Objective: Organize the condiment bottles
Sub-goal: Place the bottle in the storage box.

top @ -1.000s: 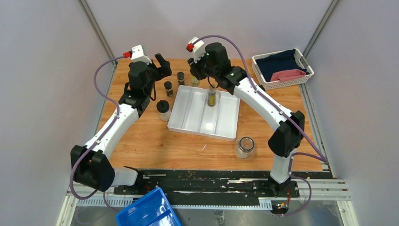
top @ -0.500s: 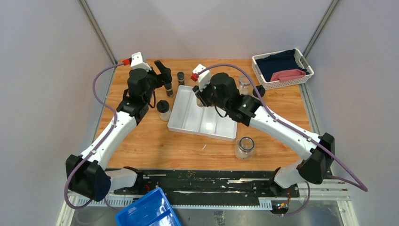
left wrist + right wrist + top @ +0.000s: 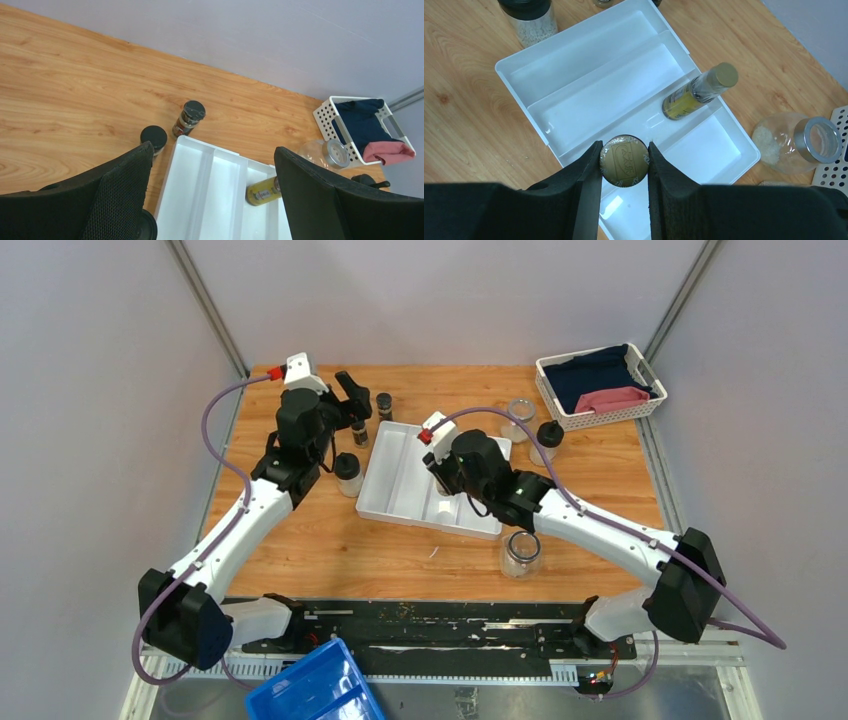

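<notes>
My right gripper (image 3: 625,162) is shut on the cap of an upright yellow-labelled bottle (image 3: 625,161) and holds it over the right compartment of the white divided tray (image 3: 589,95). In the top view that gripper (image 3: 441,483) is over the tray (image 3: 400,480). A second yellow-labelled bottle (image 3: 696,92) stands upright at the far end of that compartment. My left gripper (image 3: 352,405) is open and empty near two small dark-capped shakers (image 3: 190,117) (image 3: 153,137) beside the tray's far left corner. A black-lidded jar (image 3: 347,473) stands left of the tray.
A clear glass jar (image 3: 521,552) stands near the tray's front right corner. Another glass jar (image 3: 519,415) and a black-lidded one (image 3: 546,440) stand behind the tray. A white basket of cloths (image 3: 598,385) sits at the far right. A blue bin (image 3: 315,685) lies below the table edge.
My right arm has drawn back toward the near side, carrying its bottle along the tray. The jars behind the tray came into view. My left gripper shifted slightly right toward the shakers.
</notes>
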### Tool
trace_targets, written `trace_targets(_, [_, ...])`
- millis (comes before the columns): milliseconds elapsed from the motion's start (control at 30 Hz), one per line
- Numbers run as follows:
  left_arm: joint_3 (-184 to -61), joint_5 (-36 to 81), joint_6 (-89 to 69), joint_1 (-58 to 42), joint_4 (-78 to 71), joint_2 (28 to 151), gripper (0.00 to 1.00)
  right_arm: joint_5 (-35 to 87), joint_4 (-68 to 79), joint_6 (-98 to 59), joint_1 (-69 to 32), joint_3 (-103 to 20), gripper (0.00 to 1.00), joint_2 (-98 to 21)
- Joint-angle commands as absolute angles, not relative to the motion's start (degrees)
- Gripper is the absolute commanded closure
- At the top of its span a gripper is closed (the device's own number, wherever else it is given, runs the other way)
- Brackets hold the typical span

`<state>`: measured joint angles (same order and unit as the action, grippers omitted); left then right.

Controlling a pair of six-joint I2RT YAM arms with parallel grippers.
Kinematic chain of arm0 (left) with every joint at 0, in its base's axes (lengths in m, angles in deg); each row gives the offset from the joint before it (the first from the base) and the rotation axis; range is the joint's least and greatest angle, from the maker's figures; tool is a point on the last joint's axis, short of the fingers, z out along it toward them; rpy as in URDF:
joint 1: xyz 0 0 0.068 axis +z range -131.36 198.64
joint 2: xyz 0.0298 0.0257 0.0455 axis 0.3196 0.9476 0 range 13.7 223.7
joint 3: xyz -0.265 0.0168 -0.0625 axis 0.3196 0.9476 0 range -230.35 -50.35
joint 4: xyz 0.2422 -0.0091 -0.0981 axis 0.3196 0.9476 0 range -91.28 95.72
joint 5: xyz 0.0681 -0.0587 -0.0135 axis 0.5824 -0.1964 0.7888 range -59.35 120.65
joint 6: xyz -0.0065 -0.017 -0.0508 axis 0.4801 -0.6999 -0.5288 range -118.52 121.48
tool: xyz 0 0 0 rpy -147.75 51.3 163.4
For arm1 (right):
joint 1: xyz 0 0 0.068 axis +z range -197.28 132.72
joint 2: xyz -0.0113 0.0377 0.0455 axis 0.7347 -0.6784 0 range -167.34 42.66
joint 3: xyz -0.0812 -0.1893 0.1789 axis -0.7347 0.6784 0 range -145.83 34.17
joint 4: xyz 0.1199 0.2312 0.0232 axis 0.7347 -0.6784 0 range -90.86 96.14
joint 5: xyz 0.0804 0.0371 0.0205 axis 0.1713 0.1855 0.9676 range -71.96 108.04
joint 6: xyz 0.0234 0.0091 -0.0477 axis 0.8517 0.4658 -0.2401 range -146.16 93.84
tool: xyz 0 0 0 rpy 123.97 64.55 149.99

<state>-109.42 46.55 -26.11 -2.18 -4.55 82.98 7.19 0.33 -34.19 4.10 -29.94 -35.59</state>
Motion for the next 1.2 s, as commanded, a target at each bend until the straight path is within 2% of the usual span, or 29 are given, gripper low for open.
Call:
trace_targets(0, [-109.02, 48.30, -25.50, -2.98, -4.62, 83.26, 0.07, 5.58, 8.59, -32.61, 4.23, -28.19, 1.00, -33.66])
trace_targets(500, [-109.62, 48.60, -25.22, -3.25, -4.94, 84.23, 0.07, 12.56, 14.86, -27.03, -2.64, -24.81, 1.00, -38.21])
trace_targets(1167, [-108.90, 48.49, -25.01, -3.42, -6.23, 85.03, 0.07, 13.38, 17.56, -23.78, -3.07, -22.52, 1.00, -42.95])
